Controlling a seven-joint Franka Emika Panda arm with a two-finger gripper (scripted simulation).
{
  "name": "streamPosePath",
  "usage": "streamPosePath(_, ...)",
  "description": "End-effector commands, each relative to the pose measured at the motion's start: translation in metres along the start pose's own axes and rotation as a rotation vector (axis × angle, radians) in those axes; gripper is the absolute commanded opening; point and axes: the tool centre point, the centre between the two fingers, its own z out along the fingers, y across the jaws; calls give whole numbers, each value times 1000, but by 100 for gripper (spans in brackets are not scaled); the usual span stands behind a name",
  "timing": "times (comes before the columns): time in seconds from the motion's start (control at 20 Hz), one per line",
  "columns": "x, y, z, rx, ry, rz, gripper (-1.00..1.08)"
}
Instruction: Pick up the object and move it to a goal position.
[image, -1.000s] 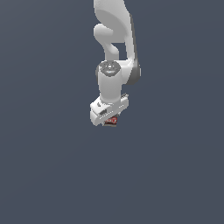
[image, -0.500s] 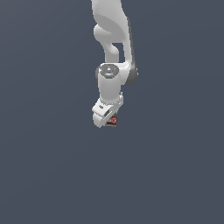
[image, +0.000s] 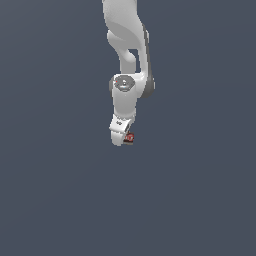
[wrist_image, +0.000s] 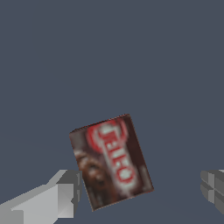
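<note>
The object (image: 129, 137) is a tiny red and dark brown box with white lettering, lying on the grey floor. In the exterior view it shows just at the tip of my white gripper (image: 123, 141), on the exterior view's right side of it. The wrist view shows the object (wrist_image: 111, 162) lying slanted between my fingers. One finger (wrist_image: 61, 194) stands right beside its edge. The other finger (wrist_image: 213, 186) is well apart from it, with bare floor between. My gripper (wrist_image: 140, 189) is open around the object.
A flat, plain grey floor (image: 200, 200) surrounds the arm on all sides. My white arm (image: 127, 60) comes down from the top of the exterior view.
My wrist has turned, so the hand looks narrower in the exterior view, and it sits slightly lower. The object has stayed where it was.
</note>
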Motion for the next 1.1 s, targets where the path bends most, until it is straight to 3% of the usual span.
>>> streamPosePath(0.0,-2,-5,4,1,0,-70,100)
streamPosePath(0.5,-7,-18,15,4,3,-254,100)
streamPosePath(1.05,-8,-21,19,5,4,-295,100)
